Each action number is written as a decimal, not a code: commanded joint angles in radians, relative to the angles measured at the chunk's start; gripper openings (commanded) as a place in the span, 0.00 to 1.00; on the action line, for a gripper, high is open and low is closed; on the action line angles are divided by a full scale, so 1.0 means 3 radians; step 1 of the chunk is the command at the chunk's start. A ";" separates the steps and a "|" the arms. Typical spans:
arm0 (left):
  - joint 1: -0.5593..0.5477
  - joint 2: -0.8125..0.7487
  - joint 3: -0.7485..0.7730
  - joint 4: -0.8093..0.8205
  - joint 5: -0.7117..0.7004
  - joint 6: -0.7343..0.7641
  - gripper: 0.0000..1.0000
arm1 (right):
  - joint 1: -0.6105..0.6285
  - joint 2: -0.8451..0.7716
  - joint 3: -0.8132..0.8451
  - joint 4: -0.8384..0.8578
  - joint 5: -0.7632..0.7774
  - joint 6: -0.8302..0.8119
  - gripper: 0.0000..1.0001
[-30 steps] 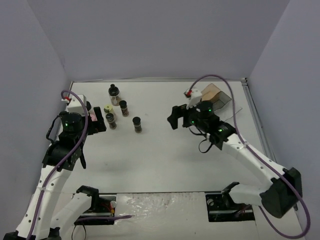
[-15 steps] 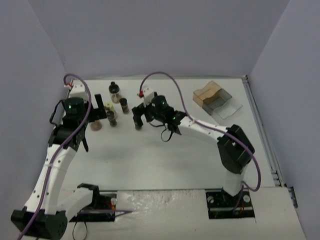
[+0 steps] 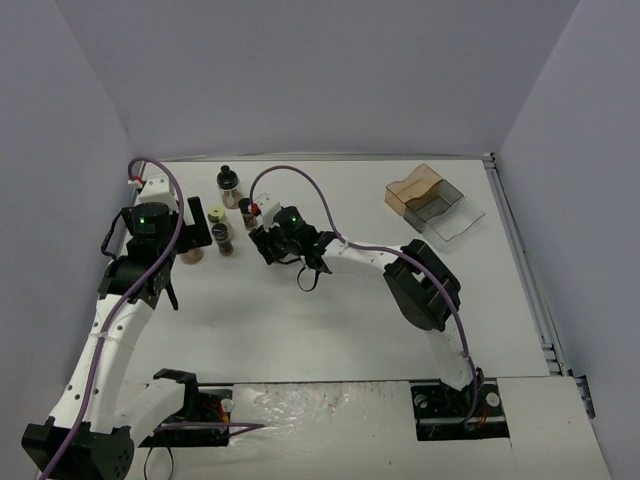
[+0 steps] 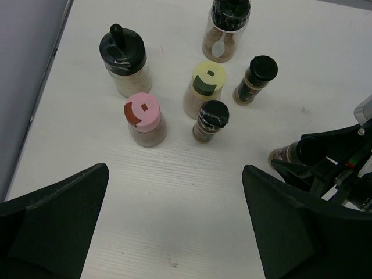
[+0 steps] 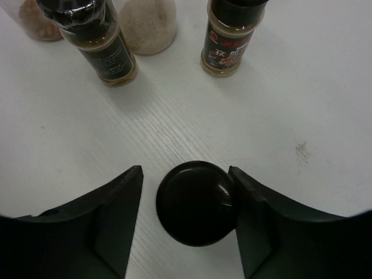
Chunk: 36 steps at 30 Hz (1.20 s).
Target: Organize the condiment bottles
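Observation:
Several condiment bottles stand clustered at the table's back left: a pink-capped jar (image 4: 144, 119), a pale-yellow-capped jar (image 4: 204, 87), a jar with a black flip cap (image 4: 123, 61), two slim black-capped jars (image 4: 210, 121) (image 4: 254, 78) and a spoon-lid jar (image 4: 228, 26). My right gripper (image 5: 186, 170) (image 3: 268, 245) straddles another black-capped jar (image 5: 196, 202). Its right finger (image 5: 261, 221) touches the cap and a thin gap shows on the left side. My left gripper (image 4: 174, 171) (image 3: 200, 235) hangs wide open and empty over bare table just in front of the cluster.
A stepped clear-and-brown rack (image 3: 425, 198) sits at the back right, far from both grippers. The right arm stretches across the table's middle toward the left. Grey walls close off the left, back and right sides.
My right arm swung left from beside the rack to the jar cluster, and its jaws narrowed around the black-capped jar. The left arm shifted slightly and stayed open.

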 commanded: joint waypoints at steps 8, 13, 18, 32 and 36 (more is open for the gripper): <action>-0.0046 -0.0033 0.0085 0.0153 -0.0050 -0.0052 0.97 | -0.0267 -0.0469 -0.0201 0.0253 0.0135 -0.0037 0.07; -0.0046 -0.0020 0.0085 0.0146 -0.0058 -0.0045 0.97 | -0.0723 -0.0833 -0.0188 0.0085 0.0118 -0.0145 0.06; -0.0046 0.0006 0.0097 0.0131 -0.0055 -0.0027 0.97 | -0.1423 -0.0929 -0.0039 -0.0027 0.0100 -0.0196 0.04; -0.0046 0.0116 0.0091 0.0121 -0.0033 -0.0020 0.97 | -0.2508 -0.0136 0.0924 -0.0124 0.0033 -0.0120 0.03; -0.0046 0.0164 0.0095 0.0114 -0.0030 -0.0015 0.97 | -0.2614 0.0067 0.1019 -0.0113 0.0099 -0.0022 0.02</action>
